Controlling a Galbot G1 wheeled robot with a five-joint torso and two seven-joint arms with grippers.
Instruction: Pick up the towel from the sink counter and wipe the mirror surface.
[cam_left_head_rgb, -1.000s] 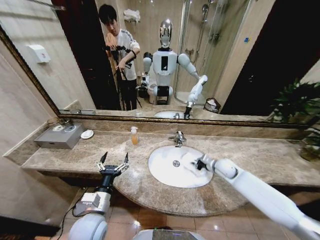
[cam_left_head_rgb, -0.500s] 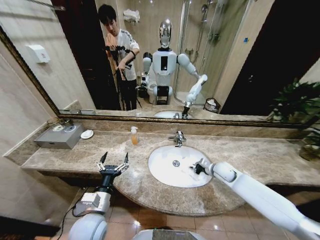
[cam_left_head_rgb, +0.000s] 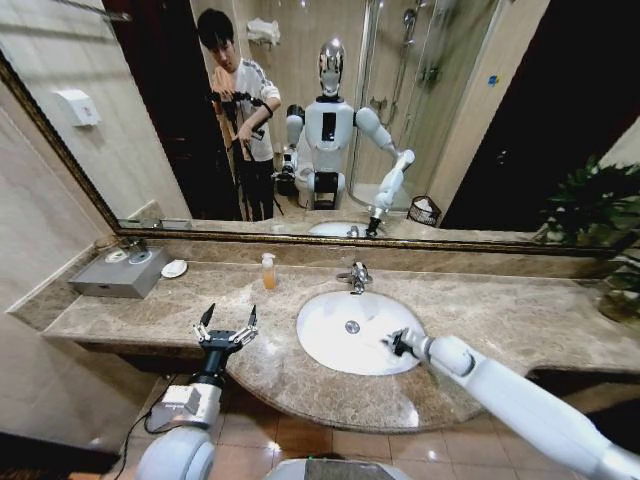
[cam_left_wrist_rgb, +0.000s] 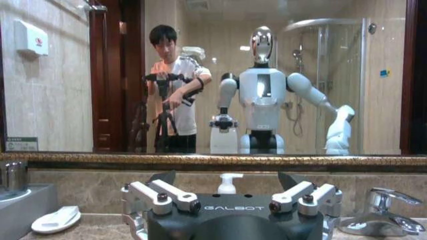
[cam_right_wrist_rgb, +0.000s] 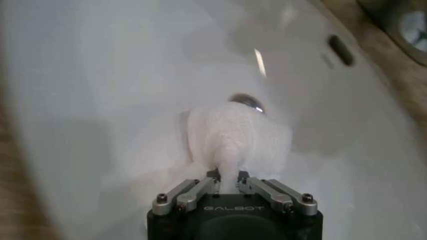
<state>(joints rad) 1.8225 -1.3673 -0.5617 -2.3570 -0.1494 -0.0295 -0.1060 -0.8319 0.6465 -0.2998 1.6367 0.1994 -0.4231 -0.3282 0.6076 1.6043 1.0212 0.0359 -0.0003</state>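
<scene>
My right gripper (cam_left_head_rgb: 394, 343) hangs over the front right part of the white basin (cam_left_head_rgb: 330, 350) in the sink counter (cam_left_head_rgb: 530, 320). In the right wrist view it is shut (cam_right_wrist_rgb: 227, 181) on a bunched white towel (cam_right_wrist_rgb: 233, 135), which hangs over the basin near the drain. My left gripper (cam_left_head_rgb: 226, 324) stands open and empty above the counter's front edge, left of the basin; its fingers (cam_left_wrist_rgb: 175, 192) are spread wide. The mirror (cam_left_head_rgb: 420, 130) runs along the wall behind the counter and reflects the robot.
A chrome faucet (cam_left_head_rgb: 356, 276) stands behind the basin, with a soap bottle (cam_left_head_rgb: 268, 271) to its left. A grey box (cam_left_head_rgb: 118, 272) and a white dish (cam_left_head_rgb: 174, 268) sit at the far left. A plant (cam_left_head_rgb: 600, 215) stands at the right end.
My right gripper has drawn back a little toward the basin's front edge with the towel in it. The left arm has not moved.
</scene>
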